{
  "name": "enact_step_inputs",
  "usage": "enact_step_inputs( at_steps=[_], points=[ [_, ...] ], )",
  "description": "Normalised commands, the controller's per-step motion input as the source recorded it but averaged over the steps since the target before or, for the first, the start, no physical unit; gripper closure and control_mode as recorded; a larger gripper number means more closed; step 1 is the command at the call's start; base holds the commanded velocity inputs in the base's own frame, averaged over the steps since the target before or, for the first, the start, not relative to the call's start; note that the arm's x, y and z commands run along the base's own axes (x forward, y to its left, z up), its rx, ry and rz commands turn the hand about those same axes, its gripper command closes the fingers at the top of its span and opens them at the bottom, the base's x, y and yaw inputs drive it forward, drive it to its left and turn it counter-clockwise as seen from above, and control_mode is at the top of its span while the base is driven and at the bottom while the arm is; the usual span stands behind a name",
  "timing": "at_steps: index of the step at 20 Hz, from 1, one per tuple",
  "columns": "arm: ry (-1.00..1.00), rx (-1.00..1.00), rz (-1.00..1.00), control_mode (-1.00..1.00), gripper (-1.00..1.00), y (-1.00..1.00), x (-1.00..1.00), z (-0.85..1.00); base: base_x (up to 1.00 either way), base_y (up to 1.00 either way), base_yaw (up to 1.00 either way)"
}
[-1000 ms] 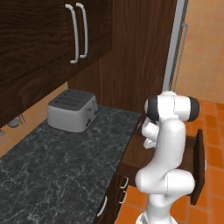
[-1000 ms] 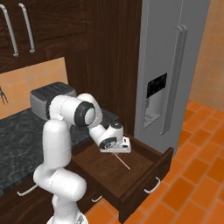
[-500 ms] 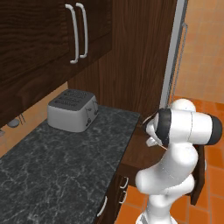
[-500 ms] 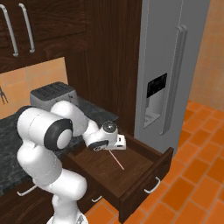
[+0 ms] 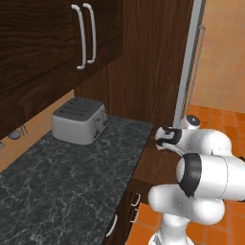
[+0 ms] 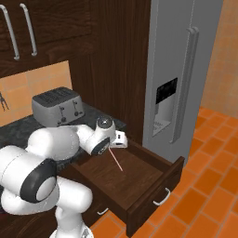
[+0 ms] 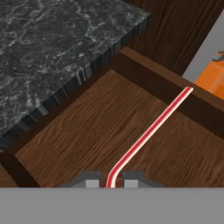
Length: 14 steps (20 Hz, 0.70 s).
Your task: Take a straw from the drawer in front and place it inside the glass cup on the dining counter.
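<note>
Pinkish-red with a white stripe, the straw [image 7: 148, 131] is pinched at its bent end by the closed tool [image 7: 110, 181], its free tip pointing toward 1 o'clock in the hand view. It hangs over the open drawer [image 6: 139, 186], beside the black granite bench [image 5: 72, 182]; no readable writing appears on the toaster [image 5: 79, 120] or fridge [image 6: 181, 74].

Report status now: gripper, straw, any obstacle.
Gripper shut on thin red-and-white straw. Straw points out over open dark wood drawer. Nothing in the way.
</note>
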Motion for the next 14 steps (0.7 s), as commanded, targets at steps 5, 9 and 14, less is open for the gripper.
enact_step_inputs(
  at_steps=[5, 9, 14],
  points=[
    [0.18, 0.02, -0.09, -1.00, 1.00, 0.00, -0.02, 1.00, 0.00, 0.00, 0.00],
    [0.15, 0.00, -0.09, -1.00, 1.00, 0.00, -0.29, 1.00, 0.00, 0.00, 0.00],
    [0.17, 0.00, -0.06, -1.00, 1.00, 0.00, -0.58, 1.00, 0.00, 0.00, 0.00]
  ],
)
